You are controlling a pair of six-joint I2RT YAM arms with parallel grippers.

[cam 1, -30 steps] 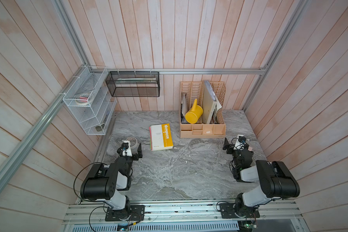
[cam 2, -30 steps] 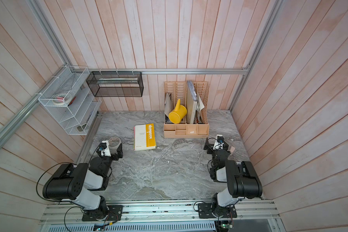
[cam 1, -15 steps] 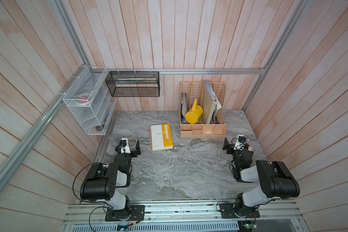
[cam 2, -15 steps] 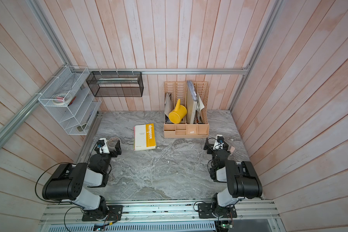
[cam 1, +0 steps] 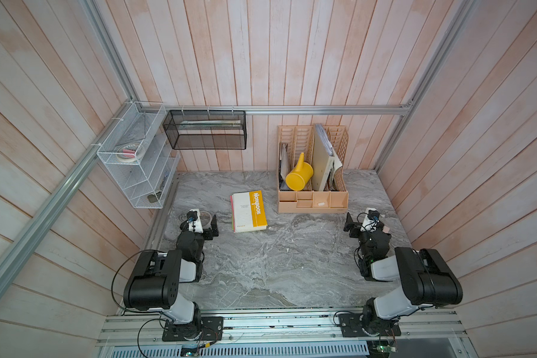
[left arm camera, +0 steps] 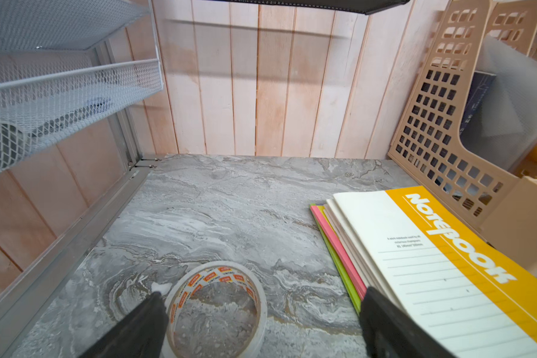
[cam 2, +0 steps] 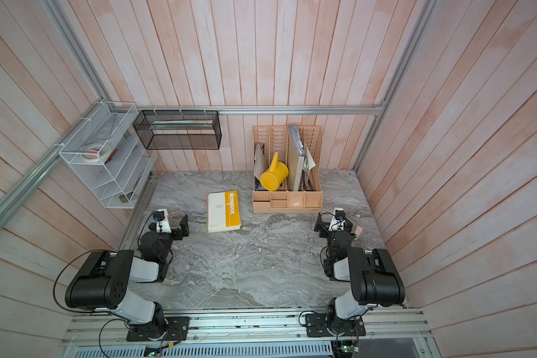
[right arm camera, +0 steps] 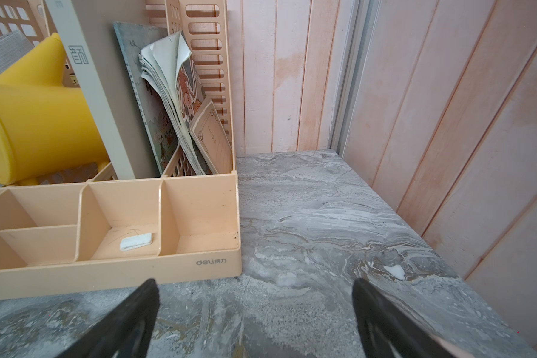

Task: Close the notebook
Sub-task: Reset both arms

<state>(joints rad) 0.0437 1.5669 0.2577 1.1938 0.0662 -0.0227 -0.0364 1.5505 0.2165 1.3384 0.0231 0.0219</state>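
On the table (cam 1: 276, 263) lies the closed notebook (cam 1: 249, 211), both jaws wide; left wrist view alone shows tape (left arm camera: 219, 275) lettering.

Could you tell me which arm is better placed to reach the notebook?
Probably left: the left gripper, open, sits right beside the notebook, while the right gripper stands farther off, past the desk organizer.

In the left wrist view the notebook (left arm camera: 431, 263) runs off the frame edge, its small print unreadable; the left end effector (left arm camera: 262, 294) covers part of the tape roll (left arm camera: 224, 274).
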